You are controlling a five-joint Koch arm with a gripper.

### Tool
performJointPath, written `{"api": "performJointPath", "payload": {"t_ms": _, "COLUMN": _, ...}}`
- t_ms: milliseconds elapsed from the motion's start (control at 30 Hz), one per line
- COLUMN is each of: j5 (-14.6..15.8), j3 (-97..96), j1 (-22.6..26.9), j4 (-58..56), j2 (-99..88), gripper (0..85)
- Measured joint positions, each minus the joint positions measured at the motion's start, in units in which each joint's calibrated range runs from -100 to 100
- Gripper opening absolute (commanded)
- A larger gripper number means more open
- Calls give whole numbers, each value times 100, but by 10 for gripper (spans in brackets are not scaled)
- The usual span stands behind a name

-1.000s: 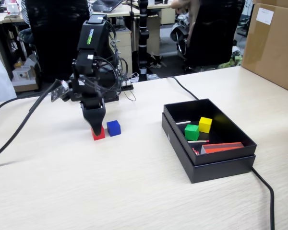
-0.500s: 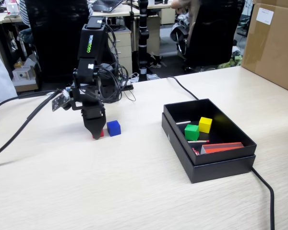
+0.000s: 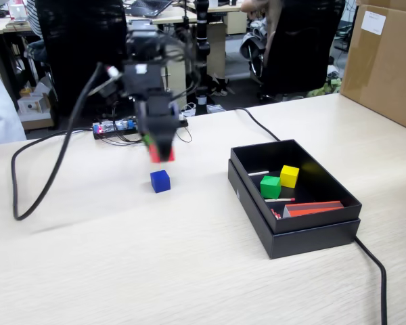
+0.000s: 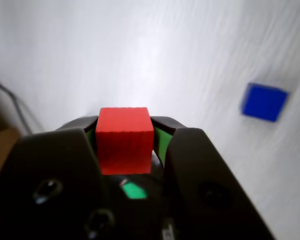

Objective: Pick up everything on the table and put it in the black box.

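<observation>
Gripper [image 4: 125,131] clenched on glossy red cube [image 4: 124,140], lifted clear of pale wood-grain table [image 3: 122,257]. Blue cube [image 3: 160,181] on tabletop, just below gripper in fixed view. Green cube [image 3: 271,187] & yellow cube [image 3: 289,176] inside matte black box [image 3: 304,237], rectangular w/ stepped rim, well apart to right.

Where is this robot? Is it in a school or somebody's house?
Probably an office or lab, not a house. Behind the table stand black office chairs, more desks and a big cardboard carton. The gripper holds a red cube.
</observation>
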Motion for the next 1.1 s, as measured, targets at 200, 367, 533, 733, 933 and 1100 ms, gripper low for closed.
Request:
{"api": "performJointPath", "payload": {"t_ms": 200, "j5": 440, "j3": 1287, "j1": 904, "j4": -77, "j2": 1333, "gripper": 82}}
{"api": "performJointPath", "payload": {"t_ms": 367, "j5": 772, "j3": 1524, "j1": 1387, "j4": -101, "j2": 2706, "gripper": 84}}
{"api": "performJointPath", "payload": {"t_ms": 533, "j5": 913, "j3": 1652, "j1": 1543, "j4": -101, "j2": 3534, "gripper": 92}}
{"api": "performJointPath", "payload": {"t_ms": 733, "j5": 1040, "j3": 1634, "j1": 1495, "j4": -101, "j2": 3896, "gripper": 120}}
{"api": "performJointPath", "payload": {"t_ms": 933, "j5": 1040, "j3": 1433, "j1": 1446, "j4": -108, "j2": 3961, "gripper": 396}}
{"api": "performJointPath", "payload": {"t_ms": 1100, "j5": 1040, "j3": 1333, "j1": 1397, "j4": -511, "j2": 3754, "gripper": 440}}
